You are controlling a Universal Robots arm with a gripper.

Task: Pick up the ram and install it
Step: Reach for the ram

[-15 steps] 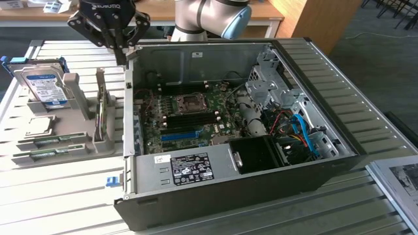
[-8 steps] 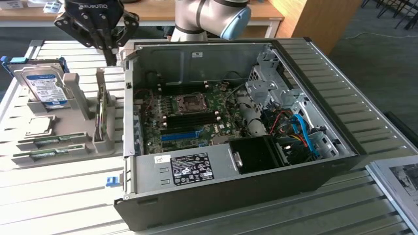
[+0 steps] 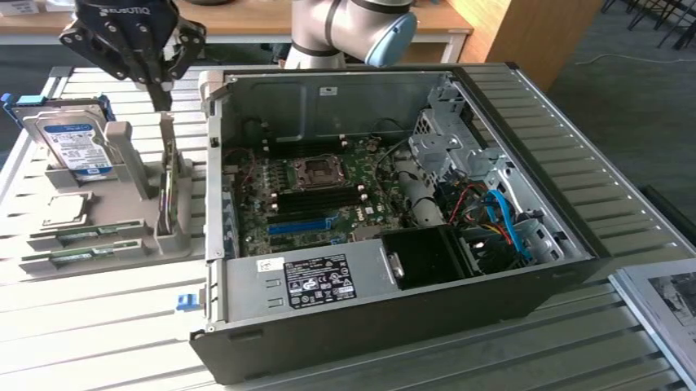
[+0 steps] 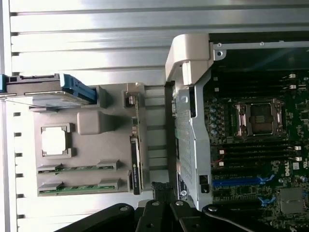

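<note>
Two green ram sticks sit in a grey fixture tray [image 3: 120, 244] at the exterior view's left. Both lie flat [image 3: 93, 235] [image 3: 81, 259], and an expansion card [image 3: 165, 204] stands on edge in a tall holder. The wrist view has the flat sticks [image 4: 77, 168] [image 4: 77, 186] and the edge-on card [image 4: 136, 162]. My gripper [image 3: 162, 96] hangs above the tall holder, apart from it, shut and holding nothing. Its fingertips [image 4: 162, 189] are pressed together. The open computer case [image 3: 359, 309] has its motherboard's dark memory slots [image 4: 256, 152] beside the processor socket [image 4: 256, 118].
A hard drive with a blue-white label [image 3: 77, 147] stands at the tray's back, and a square silver processor [image 3: 65, 210] lies in front of it. The case's raised wall [image 4: 186, 111] runs close beside the tray. Cables [image 3: 495, 216] and a drive cage [image 3: 451, 138] crowd the case's right side.
</note>
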